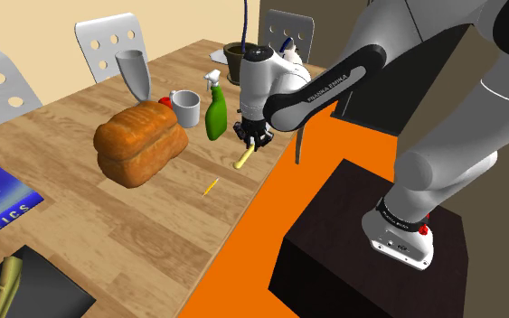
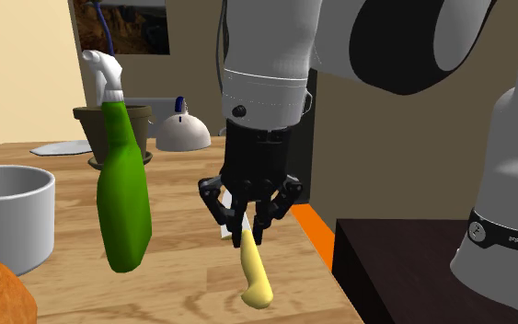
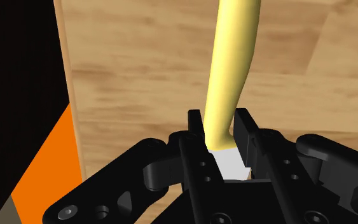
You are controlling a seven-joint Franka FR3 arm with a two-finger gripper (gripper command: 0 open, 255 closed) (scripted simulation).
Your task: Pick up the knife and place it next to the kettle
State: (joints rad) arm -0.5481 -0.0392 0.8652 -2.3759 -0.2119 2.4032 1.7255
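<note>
Knife (image 2: 255, 272) clasped in the black gripper (image 2: 247, 230)
Fingers closed on its white blade, yellow handle sticking out level over the wooden table (image 2: 181, 198) near its edge, just beside the green spray bottle (image 2: 123, 198); the white kettle (image 2: 184, 132) stands farther back

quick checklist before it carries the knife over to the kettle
1. Grip: gripper shut on the knife where handle meets blade: ok.
2. Knife clear of the table: cannot tell.
3. Kettle in sight, beside the pot: ok.
4. Clearance from the bottle, which is close beside the gripper: not ok.
5. Free spot next to the kettle: cannot tell.
</note>
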